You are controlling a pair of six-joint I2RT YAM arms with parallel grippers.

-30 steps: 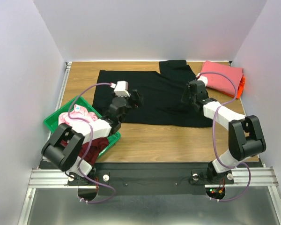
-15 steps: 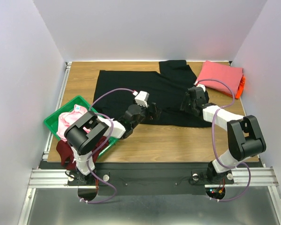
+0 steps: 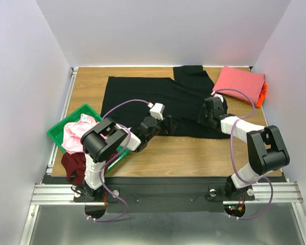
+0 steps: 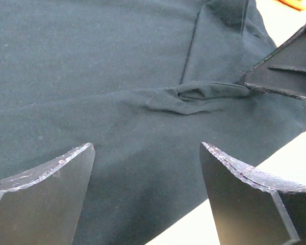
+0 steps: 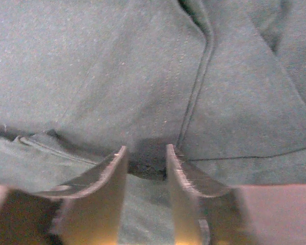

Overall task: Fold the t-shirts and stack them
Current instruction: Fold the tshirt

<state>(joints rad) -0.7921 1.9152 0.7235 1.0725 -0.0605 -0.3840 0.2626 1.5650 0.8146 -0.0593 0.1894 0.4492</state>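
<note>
Black t-shirt (image 3: pixel 153 97) is lying spread flat across the far middle of the surface (image 3: pixel 194 155). Right gripper (image 5: pixel 145 153) is closing over it beside the sleeve seam. Left gripper (image 4: pixel 143 153) is hovering spread wide over the near hem, grasping nothing. Step judged: taking hold for the first fold. Next: left is needing to drop and clamp the hem

An orange tee (image 3: pixel 264 95) is showing only a sliver under the coral tee (image 3: pixel 239 81). The left arm (image 3: pixel 105 143) is covering much of the tray (image 3: pixel 56 133) and maroon tee (image 3: pixel 72 164). Shadow at the right gripper (image 5: pixel 146 152) is masking whether the black tee (image 5: pixel 92 66) is pinched. The frame edge is cropping the left gripper (image 4: pixel 147 147).
</note>
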